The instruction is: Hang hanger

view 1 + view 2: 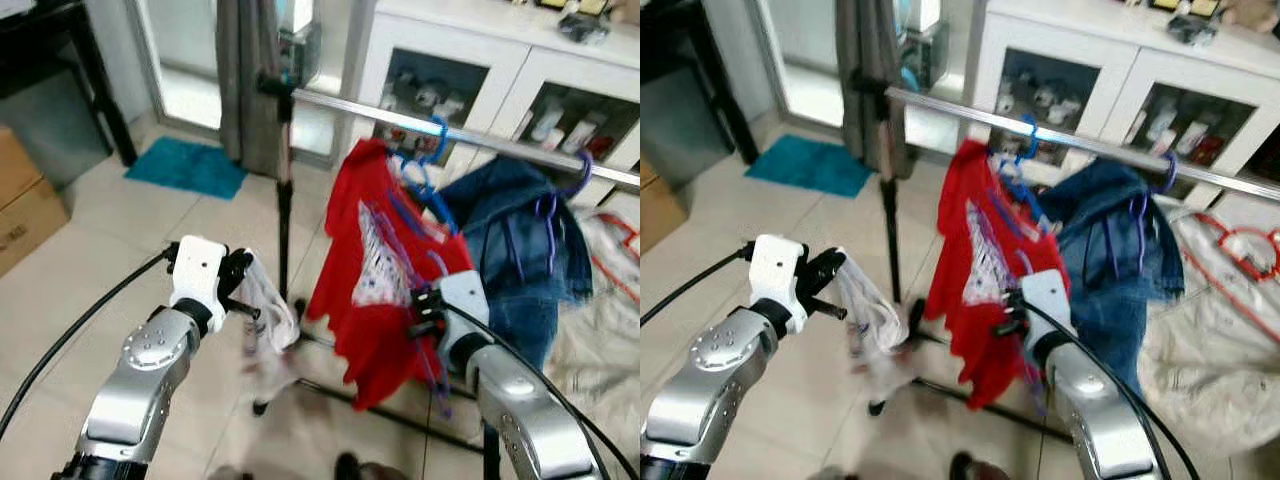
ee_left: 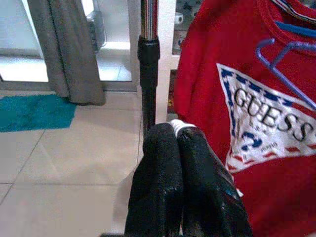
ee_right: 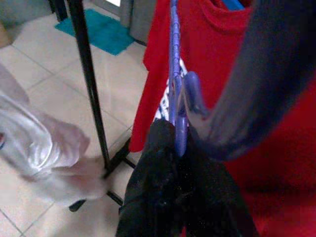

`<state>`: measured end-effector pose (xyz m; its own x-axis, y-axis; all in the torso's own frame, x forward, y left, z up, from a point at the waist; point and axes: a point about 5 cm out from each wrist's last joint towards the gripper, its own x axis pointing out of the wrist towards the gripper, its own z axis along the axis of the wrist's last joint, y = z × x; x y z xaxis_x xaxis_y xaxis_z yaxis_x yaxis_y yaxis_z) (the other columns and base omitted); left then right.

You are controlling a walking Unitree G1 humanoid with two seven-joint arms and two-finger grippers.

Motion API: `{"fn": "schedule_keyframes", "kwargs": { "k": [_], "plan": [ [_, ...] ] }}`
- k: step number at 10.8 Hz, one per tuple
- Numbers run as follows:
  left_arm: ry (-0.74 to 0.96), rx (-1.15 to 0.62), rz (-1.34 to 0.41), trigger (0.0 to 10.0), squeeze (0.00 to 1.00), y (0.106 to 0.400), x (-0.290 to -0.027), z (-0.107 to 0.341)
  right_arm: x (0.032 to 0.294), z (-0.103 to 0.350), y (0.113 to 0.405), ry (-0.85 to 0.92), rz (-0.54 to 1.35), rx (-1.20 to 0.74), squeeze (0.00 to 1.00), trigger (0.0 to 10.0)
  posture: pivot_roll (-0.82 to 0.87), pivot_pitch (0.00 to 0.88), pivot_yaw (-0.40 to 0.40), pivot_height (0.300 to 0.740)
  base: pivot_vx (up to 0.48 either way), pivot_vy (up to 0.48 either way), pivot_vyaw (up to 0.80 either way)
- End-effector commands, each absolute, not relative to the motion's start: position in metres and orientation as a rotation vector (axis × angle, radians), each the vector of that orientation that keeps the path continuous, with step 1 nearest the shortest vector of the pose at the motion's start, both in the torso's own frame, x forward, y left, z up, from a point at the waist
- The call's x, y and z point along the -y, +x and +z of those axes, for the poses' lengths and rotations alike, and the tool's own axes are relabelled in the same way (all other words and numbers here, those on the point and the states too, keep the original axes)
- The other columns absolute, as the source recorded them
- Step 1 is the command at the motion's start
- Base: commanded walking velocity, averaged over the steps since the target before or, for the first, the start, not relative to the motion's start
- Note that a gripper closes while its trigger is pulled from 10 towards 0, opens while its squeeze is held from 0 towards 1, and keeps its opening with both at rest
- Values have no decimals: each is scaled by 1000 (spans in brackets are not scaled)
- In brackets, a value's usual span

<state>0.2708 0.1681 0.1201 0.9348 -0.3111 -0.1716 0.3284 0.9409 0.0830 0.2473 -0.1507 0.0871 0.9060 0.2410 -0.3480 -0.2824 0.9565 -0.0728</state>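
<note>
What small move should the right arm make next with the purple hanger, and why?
Probably raise it toward the rail. The right gripper is shut on the purple hanger, held low before the red shirt, well below the rail. The left gripper is shut on a white cloth.

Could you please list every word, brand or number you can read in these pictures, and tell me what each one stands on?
"GUESS" reads in dark capitals across the white triangular print on the chest of the red T-shirt hanging on the clothes rail.
A large blue question mark stands below that word on the same print.
Dark markings on the cardboard box at the robot's left are too small and blurred to read.
</note>
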Motion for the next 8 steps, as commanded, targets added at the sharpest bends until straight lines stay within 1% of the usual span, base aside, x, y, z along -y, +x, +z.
{"fn": "schedule_keyframes", "kwargs": {
  "k": [1,3,4,5,7,8],
  "plan": [
    [116,-146,-342,10000,0,273,-165,123,157,86,249,-125,254,-350,0,10000,-85,41,-40,740,-281,0,0],
    [119,-147,-344,10000,0,274,-164,123,158,92,254,-110,223,-305,0,10000,-85,43,-39,740,-279,0,0],
    [120,-147,-345,10000,0,274,-164,123,155,94,253,-33,228,-315,0,10000,-87,44,-40,740,-259,0,0],
    [121,-147,-345,10000,0,274,-164,123,154,95,253,-31,234,-313,0,10000,-87,44,-39,740,-244,0,0],
    [142,-132,-326,10000,0,275,-165,124,154,99,252,-78,235,-290,0,10000,-86,46,-39,740,0,0,-784],
    [145,-115,-299,10000,0,276,-167,126,156,100,250,-43,226,-278,0,10000,-84,47,-39,740,0,0,-788]
  ]
}}
